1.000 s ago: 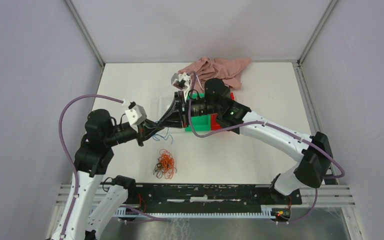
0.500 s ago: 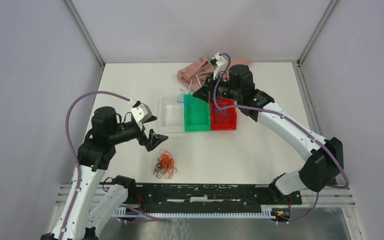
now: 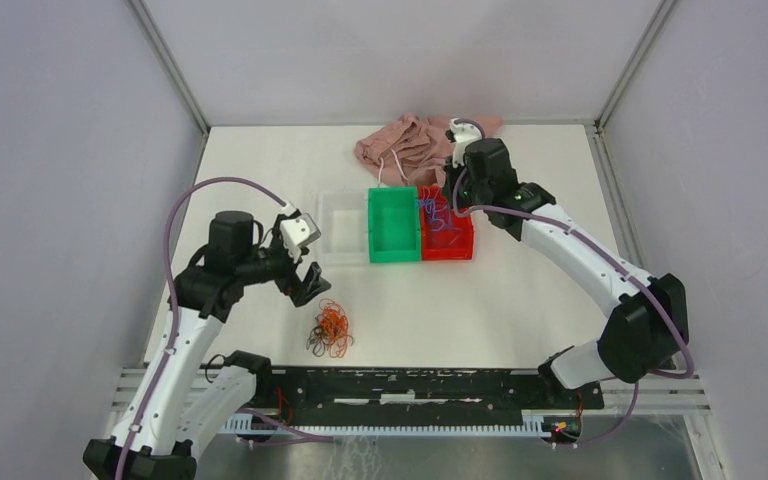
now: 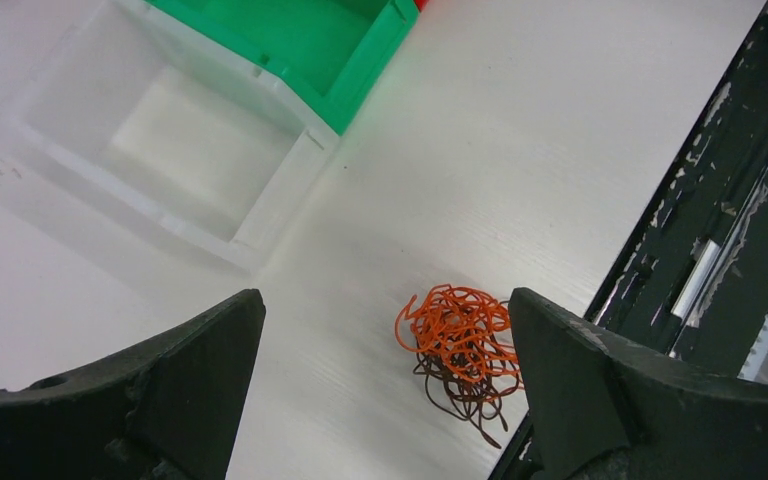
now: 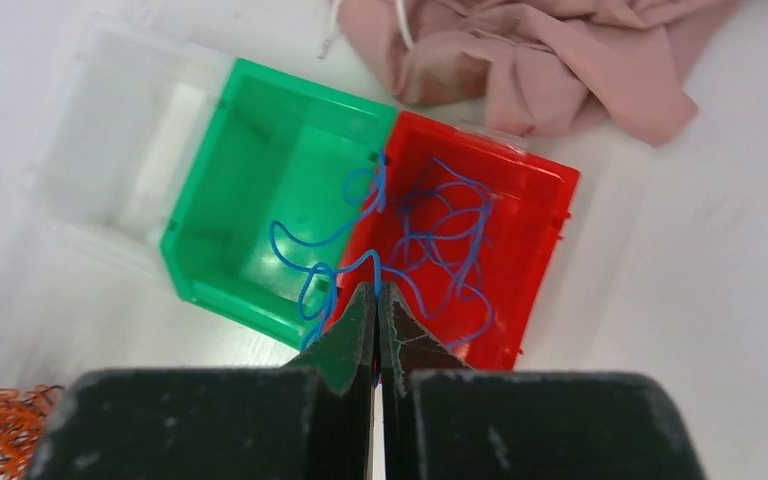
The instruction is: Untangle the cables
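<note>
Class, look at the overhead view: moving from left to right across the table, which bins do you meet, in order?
clear bin → green bin → red bin. The pink cloth and the cable tangle overlap these sideways, so they are left out.

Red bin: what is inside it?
Loose blue cables lie in the red bin; one strand runs up to the shut right gripper. It hides the bin's near corner.
</note>
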